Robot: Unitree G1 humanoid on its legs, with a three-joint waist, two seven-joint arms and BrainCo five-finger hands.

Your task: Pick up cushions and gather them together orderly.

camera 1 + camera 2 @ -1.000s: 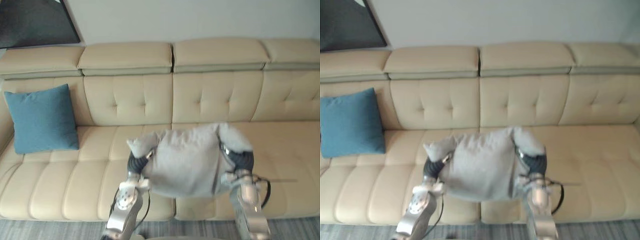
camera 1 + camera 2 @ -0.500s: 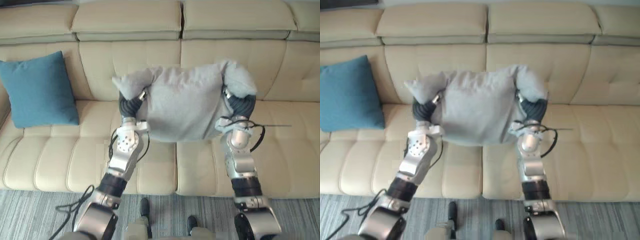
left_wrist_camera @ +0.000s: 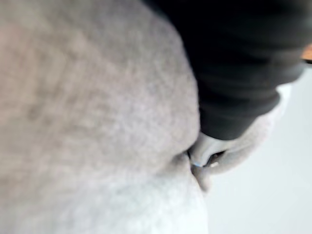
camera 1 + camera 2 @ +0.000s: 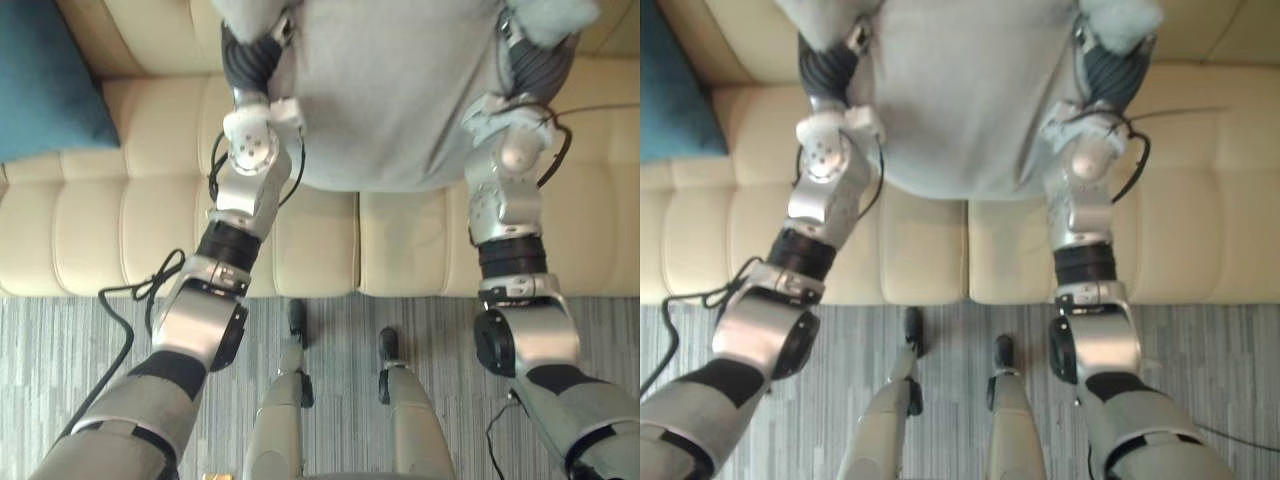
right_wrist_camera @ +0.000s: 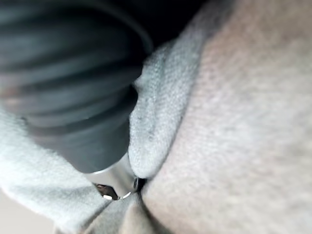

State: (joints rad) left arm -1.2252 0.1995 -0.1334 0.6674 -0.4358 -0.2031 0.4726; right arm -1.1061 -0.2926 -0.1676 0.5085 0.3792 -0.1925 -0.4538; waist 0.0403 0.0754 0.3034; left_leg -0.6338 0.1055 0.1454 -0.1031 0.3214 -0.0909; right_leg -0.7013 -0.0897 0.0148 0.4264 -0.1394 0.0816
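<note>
Above the cream sofa [image 4: 100, 230] the grey cushion [image 4: 390, 90] hangs between left hand [image 4: 248, 62] and right hand [image 4: 540, 68]; their grip is hidden in cloth, I cannot tell; an uneven squeeze might drop it.

**G1 arms and hands: build and finish**

Left arm [image 4: 245, 190], in from 7 o'clock: silver-grey shells with a round disc-shaped housing near the wrist. Below that sit a black ribbed band and a bulky rounded elbow block with a black side cap. The upper part is matt grey with a black band.

Right arm [image 4: 505, 200], in from 5 o'clock: same silver-grey shells, black band and black elbow disc.

Left hand [image 4: 250, 62] at 11 o'clock and right hand [image 4: 540, 68] at 1 o'clock: dark corrugated covers. In the wrist views, a sliver of bright silver shows at each cover's end.
</note>
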